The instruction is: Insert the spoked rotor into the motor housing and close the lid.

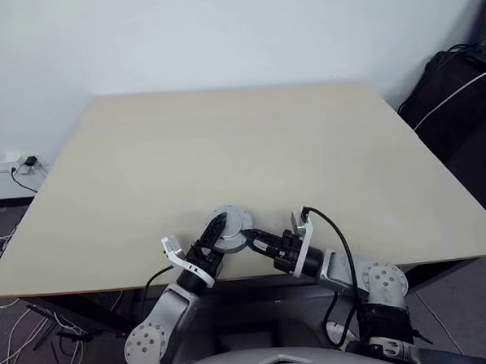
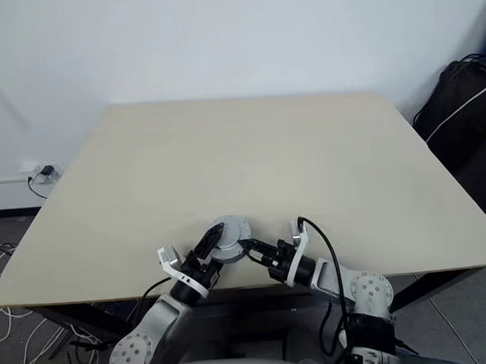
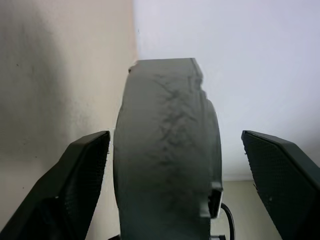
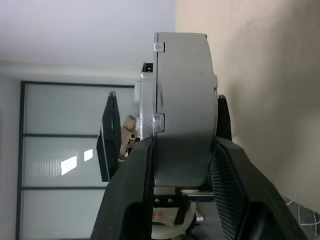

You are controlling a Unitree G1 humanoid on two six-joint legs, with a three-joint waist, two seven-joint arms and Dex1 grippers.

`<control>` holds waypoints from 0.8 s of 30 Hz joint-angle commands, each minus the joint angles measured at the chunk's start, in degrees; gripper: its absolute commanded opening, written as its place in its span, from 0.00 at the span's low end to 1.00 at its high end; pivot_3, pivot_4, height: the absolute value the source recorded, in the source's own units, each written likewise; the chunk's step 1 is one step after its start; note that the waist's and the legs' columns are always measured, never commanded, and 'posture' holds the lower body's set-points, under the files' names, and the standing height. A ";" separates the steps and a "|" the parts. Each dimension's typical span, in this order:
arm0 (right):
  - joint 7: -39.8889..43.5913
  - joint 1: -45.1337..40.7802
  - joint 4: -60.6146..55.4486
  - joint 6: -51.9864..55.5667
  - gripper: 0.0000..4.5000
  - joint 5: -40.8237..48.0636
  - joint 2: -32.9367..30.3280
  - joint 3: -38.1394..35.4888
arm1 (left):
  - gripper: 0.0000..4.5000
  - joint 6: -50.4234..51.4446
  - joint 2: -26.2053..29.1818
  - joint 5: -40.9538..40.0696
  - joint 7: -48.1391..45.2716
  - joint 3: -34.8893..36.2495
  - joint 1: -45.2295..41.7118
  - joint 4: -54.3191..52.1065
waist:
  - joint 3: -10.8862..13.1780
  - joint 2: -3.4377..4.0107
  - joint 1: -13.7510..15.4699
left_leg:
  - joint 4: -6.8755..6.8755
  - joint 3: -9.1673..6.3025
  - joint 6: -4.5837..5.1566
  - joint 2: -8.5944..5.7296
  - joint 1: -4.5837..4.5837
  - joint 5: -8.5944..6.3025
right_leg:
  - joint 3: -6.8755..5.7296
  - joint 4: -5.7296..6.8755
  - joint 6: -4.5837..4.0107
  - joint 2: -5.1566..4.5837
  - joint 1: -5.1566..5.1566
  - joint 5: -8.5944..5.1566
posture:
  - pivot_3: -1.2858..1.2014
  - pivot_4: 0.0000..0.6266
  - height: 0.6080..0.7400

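I have both arms pulled in close over the near edge of the pale bench (image 1: 225, 150), and the two end effectors meet there at one round grey assembly, the motor housing (image 1: 228, 228) with the lid (image 4: 149, 100) fitted onto it. From the head cameras it reads as a grey disc with a raised centre, held just above the bench near its front edge.

The right end effector (image 4: 182, 165) comes in from the right and has the assembly clamped: in its wrist view the two black fingers (image 4: 130, 195) press against opposite flat faces of the thick grey body, which I see edge-on. A seam runs around that edge where the thinner lid part meets the thicker housing part, with small tabs across the seam.

The left end effector (image 3: 175, 175) comes in from the left, and its jaws stand wide. In its wrist view the grey disc sits edge-on between the two black fingers (image 3: 87, 170), with a clear gap on the far side and only a narrow one on the near side, so I read it as not gripping. One of its fingers lies across the face of the disc in the head views.

I cannot make out the spoked rotor from here.

A dark bag (image 1: 459, 97) sits beyond the bench's right corner, and cables (image 1: 10, 243) trail on the floor at the left.
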 commanded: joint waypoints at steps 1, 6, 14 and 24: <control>0.59 -1.02 -3.04 -0.62 0.28 3.51 0.24 0.32 | 0.80 -0.03 -6.30 -1.10 -0.33 -1.10 -0.58 -0.23 | 0.00 0.00 0.00 | 0.01 0.00 0.00 0.00 0.00 0.00 | 0.00 0.00 0.00 0.00 0.00 0.00 | 0.52 0.00 1.00; 0.26 -0.94 -3.06 -1.12 0.28 3.91 -0.03 0.59 | 0.46 -0.22 -6.13 -1.14 -0.34 -1.22 -0.71 -0.10 | 0.00 -0.01 0.02 | 0.03 -0.01 0.00 0.00 0.00 0.00 | 0.00 0.00 0.00 0.00 0.01 0.00 | 0.52 0.00 1.00; 1.69 -0.32 -5.50 -4.76 0.28 0.98 -0.83 2.60 | 0.46 -0.40 -5.85 -1.04 -0.40 -1.34 -0.69 -0.26 | 0.00 -0.01 0.01 | 0.04 0.00 0.01 0.00 0.00 0.00 | 0.00 0.00 0.00 0.00 0.01 0.00 | 0.52 0.00 1.00; 2.71 0.66 -6.78 -6.20 0.80 1.15 -3.32 4.42 | 0.46 -1.08 -5.78 -0.82 -0.49 -1.63 -0.62 -0.44 | 0.00 -0.01 0.04 | 0.07 -0.01 0.01 0.00 0.00 -0.01 | 0.00 0.00 0.01 0.01 0.02 0.00 | 0.52 0.00 1.00</control>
